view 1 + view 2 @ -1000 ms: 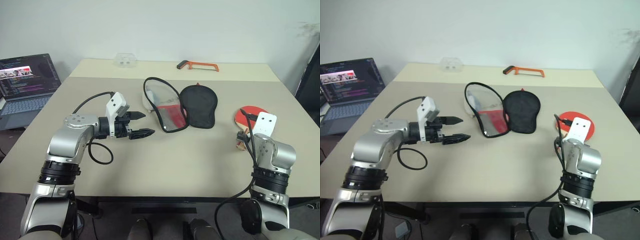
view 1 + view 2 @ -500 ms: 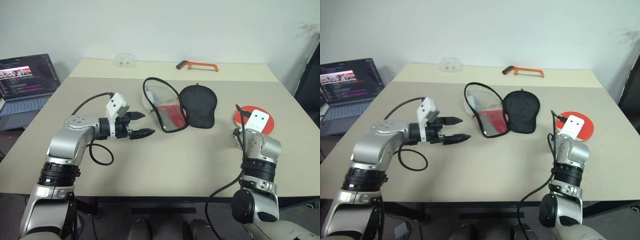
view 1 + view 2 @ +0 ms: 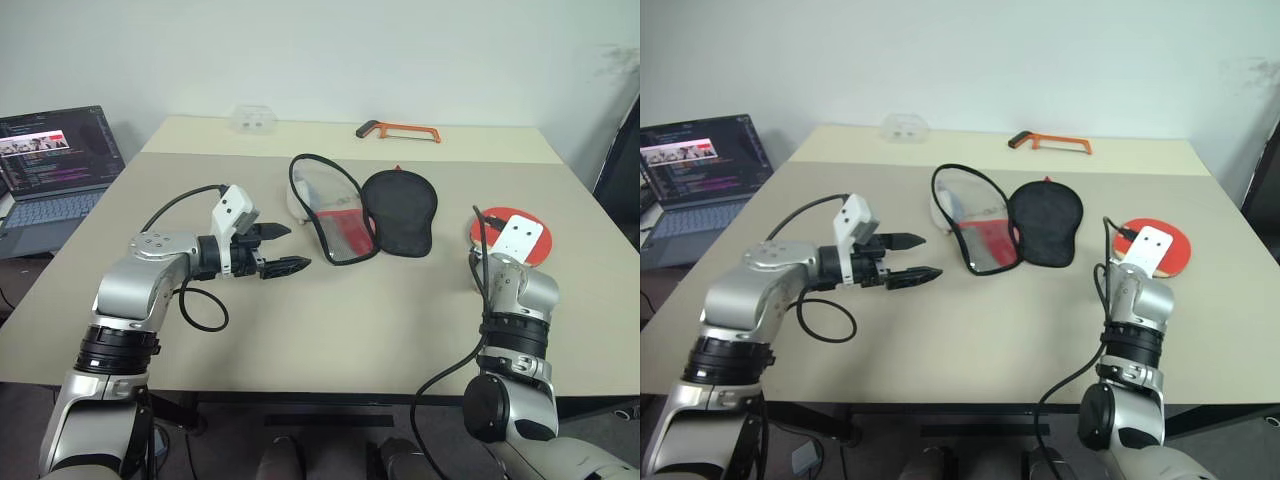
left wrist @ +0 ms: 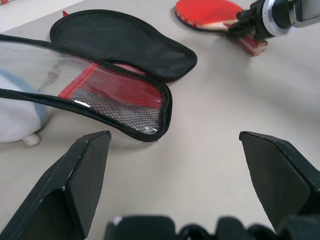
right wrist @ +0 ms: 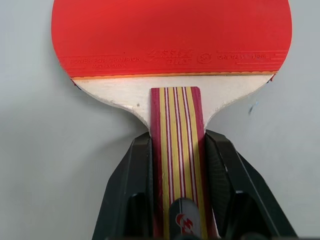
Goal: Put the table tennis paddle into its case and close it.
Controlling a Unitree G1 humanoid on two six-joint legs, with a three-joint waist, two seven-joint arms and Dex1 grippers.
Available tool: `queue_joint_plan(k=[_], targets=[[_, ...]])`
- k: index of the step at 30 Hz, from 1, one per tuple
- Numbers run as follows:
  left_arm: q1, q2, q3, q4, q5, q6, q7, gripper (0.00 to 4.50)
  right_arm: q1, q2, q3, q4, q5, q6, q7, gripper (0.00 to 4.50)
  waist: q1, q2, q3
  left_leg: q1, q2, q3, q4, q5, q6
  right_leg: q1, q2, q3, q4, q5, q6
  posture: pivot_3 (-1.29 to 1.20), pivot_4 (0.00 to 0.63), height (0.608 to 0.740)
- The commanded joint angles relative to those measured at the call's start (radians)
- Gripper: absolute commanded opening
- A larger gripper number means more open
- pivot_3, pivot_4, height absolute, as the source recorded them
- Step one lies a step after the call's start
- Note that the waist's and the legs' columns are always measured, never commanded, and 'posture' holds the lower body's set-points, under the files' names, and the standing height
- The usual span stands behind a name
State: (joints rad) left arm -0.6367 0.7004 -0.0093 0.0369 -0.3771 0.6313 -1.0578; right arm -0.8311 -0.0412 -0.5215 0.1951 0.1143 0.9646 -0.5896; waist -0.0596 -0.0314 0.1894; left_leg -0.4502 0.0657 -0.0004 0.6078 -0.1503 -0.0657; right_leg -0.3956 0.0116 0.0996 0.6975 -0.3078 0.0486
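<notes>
The table tennis paddle (image 5: 170, 35) lies flat on the table at the right, red rubber up, its striped wooden handle pointing toward me. My right gripper (image 5: 176, 142) is shut on that handle, one black finger pressed against each side. The case (image 3: 345, 215) lies unzipped at the table's middle, its clear and red-mesh half next to the black flap (image 3: 400, 208). To the case's left my left gripper (image 3: 285, 248) hovers open and holds nothing. The left wrist view looks across the case (image 4: 115, 95) to the paddle (image 4: 210, 12) beyond.
An orange-handled hacksaw (image 3: 397, 130) and a small clear plastic box (image 3: 252, 119) lie at the table's far edge. A small white plush toy (image 3: 298, 203) rests against the case's left side. An open laptop (image 3: 55, 160) stands off the table to the left.
My right gripper has closed onto the paddle's handle while the hand edged forward toward the blade. The left arm has stayed still and open.
</notes>
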Motion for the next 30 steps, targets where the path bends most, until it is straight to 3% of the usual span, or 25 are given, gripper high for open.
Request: queue_joint_plan(k=[1, 7, 15, 21, 30], targets=[[-0.001, 0.010, 0.025, -0.046, -0.020, -0.001, 0.007, 4.50, -0.093, -0.020, 0.060, -0.047, -0.003, -0.075, 0.031, 1.06, -0.001, 0.000, 0.000, -0.002, 0.000, 0.000, 0.000, 0.000, 0.000, -0.002, 0.000, 0.000, 0.000, 0.000, 0.000, 0.00, 0.150, 0.740], [0.002, 0.015, 0.029, -0.057, -0.030, 0.003, 0.016, 4.50, -0.209, 0.002, 0.173, 0.149, 0.011, -0.231, 0.197, 1.06, -0.024, 0.000, 0.000, -0.004, 0.000, 0.002, -0.005, 0.000, 0.000, -0.008, 0.001, 0.002, 0.001, 0.000, 0.000, 0.00, 0.150, 0.740], [0.037, 0.022, 0.054, -0.118, -0.051, 0.037, 0.048, 4.50, -0.367, 0.011, 0.266, 0.619, -0.006, -0.505, 0.377, 1.06, -0.027, 0.001, 0.000, -0.004, 0.000, 0.003, -0.009, 0.000, 0.000, -0.009, 0.000, 0.001, 0.000, 0.000, -0.001, 0.00, 0.150, 0.740], [0.084, 0.037, 0.081, -0.190, -0.080, 0.081, 0.082, 4.50, -0.446, -0.014, 0.259, 0.885, -0.013, -0.644, 0.362, 1.06, -0.024, 0.001, 0.001, -0.005, 0.000, 0.002, -0.009, 0.000, 0.000, -0.009, -0.001, 0.001, 0.000, 0.000, -0.001, 0.00, 0.150, 0.740], [0.103, 0.049, 0.093, -0.216, -0.099, 0.103, 0.113, 4.50, -0.490, -0.012, 0.263, 0.979, 0.002, -0.648, 0.380, 1.06, -0.026, 0.001, 0.001, -0.005, 0.000, 0.002, -0.009, 0.000, -0.001, -0.009, 0.000, 0.001, 0.001, 0.000, -0.001, 0.00, 0.150, 0.740]])
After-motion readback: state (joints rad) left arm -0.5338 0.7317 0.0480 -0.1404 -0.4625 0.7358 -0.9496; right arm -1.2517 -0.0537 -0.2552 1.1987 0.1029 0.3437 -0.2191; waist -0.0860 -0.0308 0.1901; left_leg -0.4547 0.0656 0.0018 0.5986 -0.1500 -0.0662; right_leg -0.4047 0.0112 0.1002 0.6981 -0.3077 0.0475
